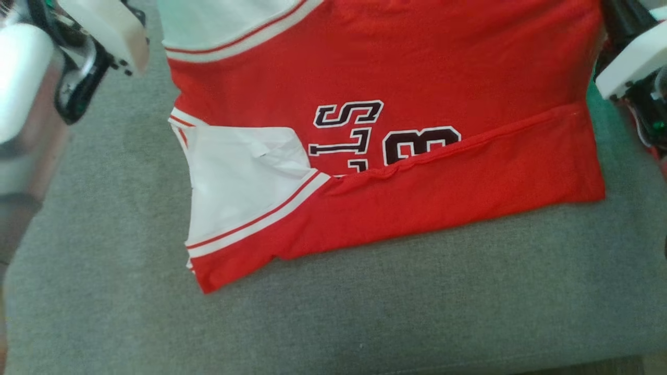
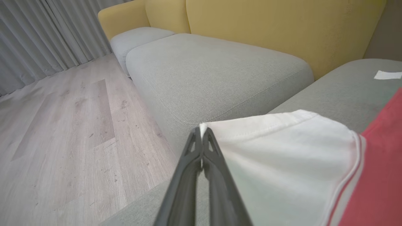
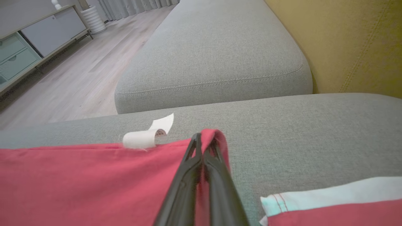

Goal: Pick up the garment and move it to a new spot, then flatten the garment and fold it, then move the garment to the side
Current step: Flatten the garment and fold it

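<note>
Jersey point(image 1: 396, 67) spread on grey sofa cushion point(image 1: 365, 312), long axis running left to right between my two arms. Near edge lies folded up over lettering. My left gripper point(image 2: 201, 133) clamped tight on white sleeve point(image 2: 282, 150) corner. My right gripper point(image 3: 204, 139) clamped tight on red hem point(image 3: 221, 138) corner. Both held corners on far side, folded band nearer me. Likely next: draw far edge toward me, arms level.

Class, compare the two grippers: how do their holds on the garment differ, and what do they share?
The left gripper pinches the white sleeve at its stitched edge; the right gripper pinches red cloth. Cloth ends level with the left gripper's tips but loops over the right gripper's tips. Shared: both are shut on the garment.
</note>
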Controlling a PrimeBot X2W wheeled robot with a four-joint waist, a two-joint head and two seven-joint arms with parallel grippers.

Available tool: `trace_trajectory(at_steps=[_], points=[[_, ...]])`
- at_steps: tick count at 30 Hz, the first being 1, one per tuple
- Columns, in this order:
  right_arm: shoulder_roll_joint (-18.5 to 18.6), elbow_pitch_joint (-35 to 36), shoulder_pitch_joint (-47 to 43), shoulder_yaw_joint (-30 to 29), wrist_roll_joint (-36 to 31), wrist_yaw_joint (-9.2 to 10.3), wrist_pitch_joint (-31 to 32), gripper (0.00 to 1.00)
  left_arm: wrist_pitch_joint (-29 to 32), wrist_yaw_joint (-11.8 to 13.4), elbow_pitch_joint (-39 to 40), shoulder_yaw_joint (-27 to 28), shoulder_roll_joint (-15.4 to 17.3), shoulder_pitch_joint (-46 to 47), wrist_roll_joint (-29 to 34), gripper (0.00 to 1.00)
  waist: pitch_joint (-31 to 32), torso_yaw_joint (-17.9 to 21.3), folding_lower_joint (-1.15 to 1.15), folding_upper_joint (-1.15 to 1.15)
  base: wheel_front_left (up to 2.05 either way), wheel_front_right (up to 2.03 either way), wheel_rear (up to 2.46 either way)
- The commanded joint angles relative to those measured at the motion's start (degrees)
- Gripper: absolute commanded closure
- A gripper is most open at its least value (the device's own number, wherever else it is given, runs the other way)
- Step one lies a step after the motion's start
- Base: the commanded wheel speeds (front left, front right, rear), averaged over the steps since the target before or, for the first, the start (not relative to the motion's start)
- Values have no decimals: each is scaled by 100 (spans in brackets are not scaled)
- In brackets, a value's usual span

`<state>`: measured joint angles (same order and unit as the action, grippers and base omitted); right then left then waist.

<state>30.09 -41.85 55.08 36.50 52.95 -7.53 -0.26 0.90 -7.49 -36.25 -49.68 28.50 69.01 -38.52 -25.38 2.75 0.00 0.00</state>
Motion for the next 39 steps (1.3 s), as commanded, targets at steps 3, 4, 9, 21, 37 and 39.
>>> trace_trajectory(at_steps=[3, 4, 9, 21, 37, 39], points=[[209, 82, -257, 126, 208, 4, -97, 100, -186, 19, 58, 158, 117, -27, -134, 100, 148, -152, 0, 0, 0, 0, 0], [252, 71, -326, 156, 245, 4, -119, 100, -240, 17, 61, 125, 102, -113, -154, 100, 183, -189, 0, 0, 0, 0, 0], [456, 118, -695, 269, 455, 4, -235, 100, -547, 13, 224, 37, 102, -643, -278, 100, 392, -372, 0, 0, 0, 0, 0], [964, 609, -1717, 338, 777, 4, -593, 100, -1197, 564, 1351, 15, 450, -2261, -454, 100, 826, -581, 0, 0, 0, 0, 0], [994, 724, -3166, 208, 531, 4, -795, 0, -1342, 1235, 2471, -266, 498, -4256, -918, 75, 1178, -787, 0, 0, 0, 0, 0], [952, 661, -3265, 85, 507, 4, -870, 0, -1439, 1324, 2405, -175, 382, -4347, -942, 0, 1205, -808, 0, 0, 0, 0, 0]])
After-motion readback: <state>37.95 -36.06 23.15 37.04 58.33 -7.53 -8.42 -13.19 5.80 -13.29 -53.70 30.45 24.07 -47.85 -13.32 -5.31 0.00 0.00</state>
